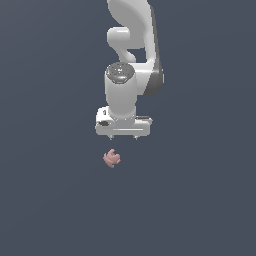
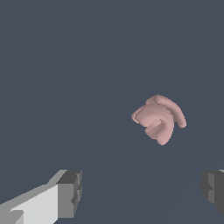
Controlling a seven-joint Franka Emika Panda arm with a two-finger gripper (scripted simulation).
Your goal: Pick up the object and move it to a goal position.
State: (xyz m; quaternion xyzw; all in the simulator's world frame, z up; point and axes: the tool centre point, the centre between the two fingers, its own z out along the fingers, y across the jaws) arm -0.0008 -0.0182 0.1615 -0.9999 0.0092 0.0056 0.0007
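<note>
The object (image 1: 112,158) is a small dusty-pink knobbly blob lying on the dark grey surface, just in front of and slightly to the exterior view's left of the white arm's hand. My gripper (image 1: 123,137) hangs above it, pointing down, with only short finger stubs showing in the exterior view. In the wrist view the object (image 2: 158,119) lies beyond the fingertips (image 2: 70,193), apart from them. The gripper (image 2: 142,190) is open wide and empty.
The flat dark grey surface (image 1: 55,200) fills both views. The white arm (image 1: 131,45) rises behind the hand. No other objects, edges or goal marker show.
</note>
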